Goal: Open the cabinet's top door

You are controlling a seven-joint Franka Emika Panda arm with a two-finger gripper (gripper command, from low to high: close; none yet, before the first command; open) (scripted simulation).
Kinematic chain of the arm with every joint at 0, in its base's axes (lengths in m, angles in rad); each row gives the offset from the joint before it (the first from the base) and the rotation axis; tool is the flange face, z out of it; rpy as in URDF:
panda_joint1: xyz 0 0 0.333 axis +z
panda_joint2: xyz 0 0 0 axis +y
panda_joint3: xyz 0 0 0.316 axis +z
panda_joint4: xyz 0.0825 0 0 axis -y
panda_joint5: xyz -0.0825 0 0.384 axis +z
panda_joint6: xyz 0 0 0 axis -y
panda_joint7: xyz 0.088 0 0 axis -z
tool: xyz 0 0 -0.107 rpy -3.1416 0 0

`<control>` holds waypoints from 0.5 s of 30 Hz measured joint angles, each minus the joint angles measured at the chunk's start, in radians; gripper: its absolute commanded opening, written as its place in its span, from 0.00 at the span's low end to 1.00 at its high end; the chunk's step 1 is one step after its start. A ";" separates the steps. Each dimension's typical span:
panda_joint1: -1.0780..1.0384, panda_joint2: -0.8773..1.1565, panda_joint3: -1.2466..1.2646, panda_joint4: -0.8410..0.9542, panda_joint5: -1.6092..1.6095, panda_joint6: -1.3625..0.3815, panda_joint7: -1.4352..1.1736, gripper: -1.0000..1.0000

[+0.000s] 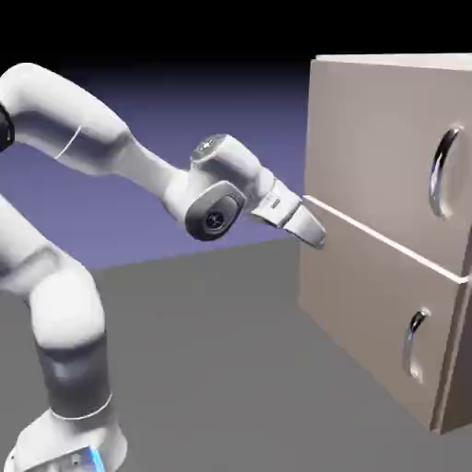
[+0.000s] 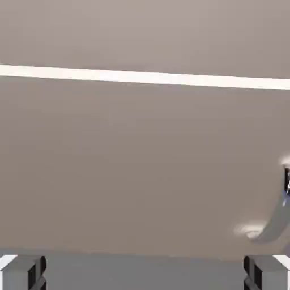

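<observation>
Right now the gripper (image 1: 316,235) is seen spread wide and empty, tilted downward, near the cabinet (image 1: 369,111) front by the pale seam between panels. The top door (image 1: 387,157) is shut; its long silver handle (image 1: 445,172) lies well apart, nothing between.

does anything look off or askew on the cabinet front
Nothing stands out. The cabinet sits square, both panels shut flush, handles intact. The open hand holds nothing.
</observation>
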 measured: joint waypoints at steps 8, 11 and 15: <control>0.136 -0.042 -0.149 0.088 -0.348 -0.005 0.251 0.50; 0.187 -0.058 -0.205 0.121 -0.478 -0.007 0.345 0.50; 0.255 -0.079 -0.279 0.165 -0.652 -0.009 0.471 0.50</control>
